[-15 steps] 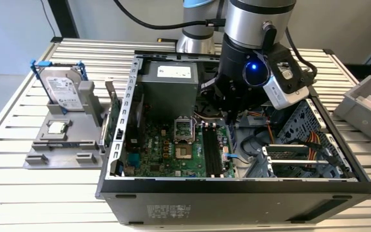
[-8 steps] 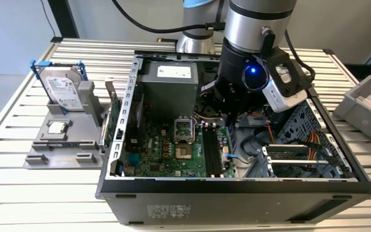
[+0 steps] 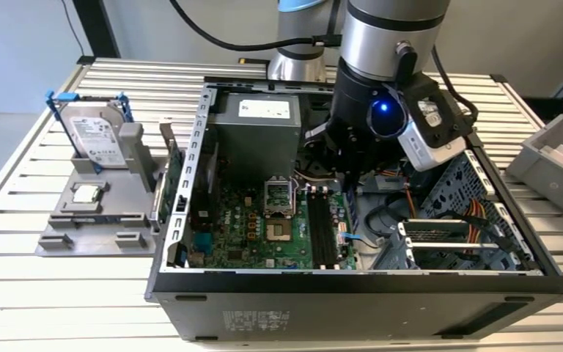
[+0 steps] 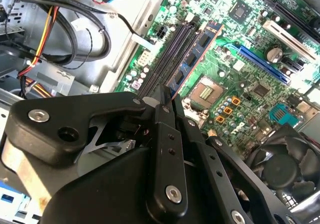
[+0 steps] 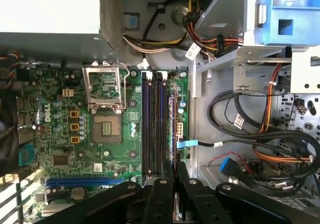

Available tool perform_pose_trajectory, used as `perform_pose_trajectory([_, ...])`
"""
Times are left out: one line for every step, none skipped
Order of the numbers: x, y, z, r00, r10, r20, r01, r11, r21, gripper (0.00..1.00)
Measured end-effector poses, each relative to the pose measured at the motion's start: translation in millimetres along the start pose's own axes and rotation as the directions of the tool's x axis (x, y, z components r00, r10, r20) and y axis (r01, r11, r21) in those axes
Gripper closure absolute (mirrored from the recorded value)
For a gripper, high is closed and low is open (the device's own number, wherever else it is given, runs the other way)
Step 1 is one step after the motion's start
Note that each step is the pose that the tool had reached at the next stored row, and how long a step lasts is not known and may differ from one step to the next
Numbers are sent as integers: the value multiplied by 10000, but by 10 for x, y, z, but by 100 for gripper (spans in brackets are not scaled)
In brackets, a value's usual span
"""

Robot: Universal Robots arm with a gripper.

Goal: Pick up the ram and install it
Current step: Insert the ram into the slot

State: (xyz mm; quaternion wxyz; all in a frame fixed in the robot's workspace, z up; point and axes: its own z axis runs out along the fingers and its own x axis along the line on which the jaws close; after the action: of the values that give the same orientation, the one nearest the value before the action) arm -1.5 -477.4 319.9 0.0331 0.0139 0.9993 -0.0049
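Note:
The ram (image 4: 197, 54) is a thin blue-green stick with a row of dark chips, held on edge. My gripper (image 4: 162, 100) is shut on it, its black fingers (image 4: 167, 149) closing over one end. In the first wrist view the ram (image 5: 172, 134) shows as a narrow line running out from the gripper (image 5: 174, 173), just beside the two black memory slots (image 5: 152, 129) of the green motherboard (image 5: 60, 134). Whether it touches a slot I cannot tell. In the exterior view the gripper (image 3: 345, 180) reaches down into the open computer case (image 3: 360, 282) above the slots (image 3: 321, 231).
The empty processor socket (image 5: 105, 131) and the power supply (image 3: 252, 121) lie close to the slots. Cable bundles (image 5: 260, 149) and a drive cage (image 3: 457, 220) crowd the other side. On a grey fixture (image 3: 96, 220) outside stand a hard drive (image 3: 96, 139) and a green card (image 3: 171, 191).

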Motion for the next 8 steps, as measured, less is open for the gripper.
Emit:
perform_pose_trajectory([1, 0, 16, 10000, 0, -1, 0, 10000, 3, 100])
perform_pose_trajectory([2, 0, 34, 10000, 0, -1, 0, 10000, 5, 100])
perform_pose_trajectory([4, 0, 52, 10000, 0, -1, 0, 10000, 4, 100])
perform_pose_trajectory([5, 0, 70, 10000, 4, -7, -4, 10000, 3, 100])
perform_pose_trajectory([7, 1, 88, 10000, 8, -14, -8, 10000, 5, 100])
perform_pose_trajectory([8, 4, 105, 10000, 8, -29, -8, 10000, 5, 100])
perform_pose_trajectory([5, 9, 117, 10000, 6, -49, -6, 10000, 10, 100])
perform_pose_trajectory([-7, 16, 124, 10000, 4, -84, -4, 10000, 18, 100])
